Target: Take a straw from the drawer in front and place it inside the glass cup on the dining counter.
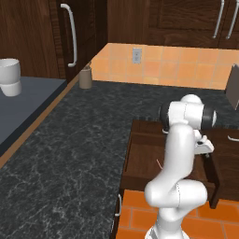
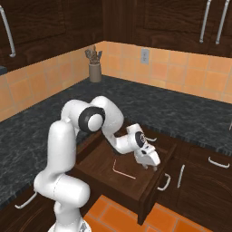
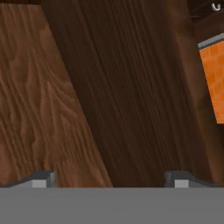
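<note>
drawer [image 2: 149, 190] - pulled out | straw [image 2: 123, 172] - flat on its floor

Dark wood cabinets [image 1: 42, 37], orange tiled backsplash [image 2: 181, 68], black speckled counter [image 1: 70, 140], orange tiled floor [image 2: 113, 217].

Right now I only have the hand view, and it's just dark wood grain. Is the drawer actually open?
Observer: Yes, the drawer stands pulled out below the black counter.
Operator: Where's the straw?
Observer: The straw lies flat on the drawer floor, untouched.
Operator: And my gripper?
Observer: The gripper hangs over the drawer, open, nearer the front panel than the straw is.
</note>
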Tool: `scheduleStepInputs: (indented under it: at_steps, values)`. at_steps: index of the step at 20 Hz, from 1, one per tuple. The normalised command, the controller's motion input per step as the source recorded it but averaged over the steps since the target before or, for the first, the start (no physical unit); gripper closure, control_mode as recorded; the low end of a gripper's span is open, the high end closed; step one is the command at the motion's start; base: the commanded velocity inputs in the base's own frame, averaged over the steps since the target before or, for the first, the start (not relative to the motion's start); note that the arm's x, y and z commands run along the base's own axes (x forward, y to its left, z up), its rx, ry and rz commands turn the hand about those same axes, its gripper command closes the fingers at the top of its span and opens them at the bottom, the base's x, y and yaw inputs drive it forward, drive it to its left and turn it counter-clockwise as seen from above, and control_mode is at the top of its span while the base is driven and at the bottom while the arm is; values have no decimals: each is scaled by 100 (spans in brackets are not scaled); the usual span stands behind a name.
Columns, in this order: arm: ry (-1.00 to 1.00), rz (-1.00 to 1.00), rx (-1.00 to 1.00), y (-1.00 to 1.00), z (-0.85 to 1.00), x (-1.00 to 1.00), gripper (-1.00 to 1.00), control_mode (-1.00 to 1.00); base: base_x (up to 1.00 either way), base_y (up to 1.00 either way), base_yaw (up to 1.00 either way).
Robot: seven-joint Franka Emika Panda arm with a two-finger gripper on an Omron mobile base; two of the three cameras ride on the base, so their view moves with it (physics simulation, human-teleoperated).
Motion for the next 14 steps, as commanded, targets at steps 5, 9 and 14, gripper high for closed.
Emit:
scheduleStepInputs:
  at_steps: [5, 9, 14]
  values:
    - [-1, 0, 0, 67, 60, -26, -100, -100, 0, 0, 0]
    - [3, 0, 1, 95, 44, -13, -100, -100, 0, 0, 0]
    - [15, 3, 14, 64, 8, -5, -100, -100, 0, 0, 0]
